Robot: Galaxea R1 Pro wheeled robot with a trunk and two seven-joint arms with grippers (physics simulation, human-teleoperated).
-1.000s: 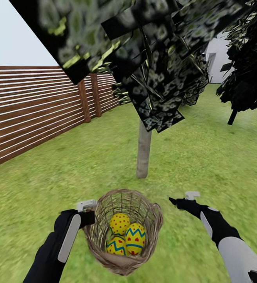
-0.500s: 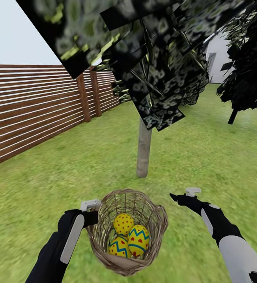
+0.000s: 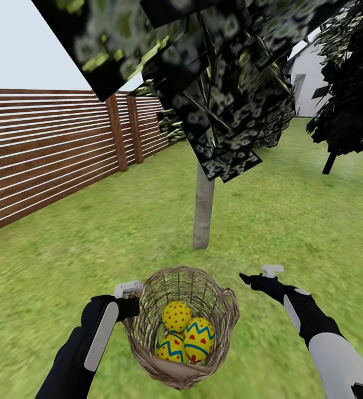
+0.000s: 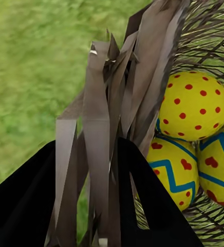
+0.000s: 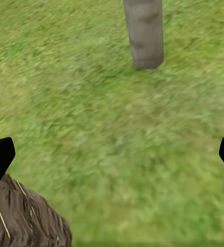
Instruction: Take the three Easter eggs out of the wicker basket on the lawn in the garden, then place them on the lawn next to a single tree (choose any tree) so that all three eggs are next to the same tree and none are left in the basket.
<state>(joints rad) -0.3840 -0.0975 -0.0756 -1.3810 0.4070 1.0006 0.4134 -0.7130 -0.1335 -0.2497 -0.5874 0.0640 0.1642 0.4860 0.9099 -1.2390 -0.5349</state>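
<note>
The wicker basket [image 3: 143, 332] is low in the head view, in front of the tree trunk [image 3: 203, 205]. Three yellow Easter eggs lie inside it: a red-dotted egg [image 3: 177, 316], an egg with hearts [image 3: 199, 339] and a zigzag egg [image 3: 169, 349]. My left gripper [image 3: 128, 296] is shut on the basket's left rim. In the left wrist view its black fingers [image 4: 30, 206] clamp the wicker strips [image 4: 99, 144], with the eggs [image 4: 194, 105] just beyond. My right gripper [image 3: 252, 279] hangs open to the right of the basket, holding nothing. Its view shows the lawn [image 5: 117, 134], the trunk [image 5: 144, 31] and a basket edge [image 5: 24, 216].
A brown slat fence [image 3: 48, 155] runs along the left. The tree's dark canopy [image 3: 225, 83] hangs low overhead. A second dark tree [image 3: 347, 111] stands at the right, with a pale building [image 3: 306, 83] behind. Grass spreads all around the trunk.
The basket and my left gripper have shifted slightly right and toward the trunk. The right gripper moved a touch forward. The view tilted a little.
</note>
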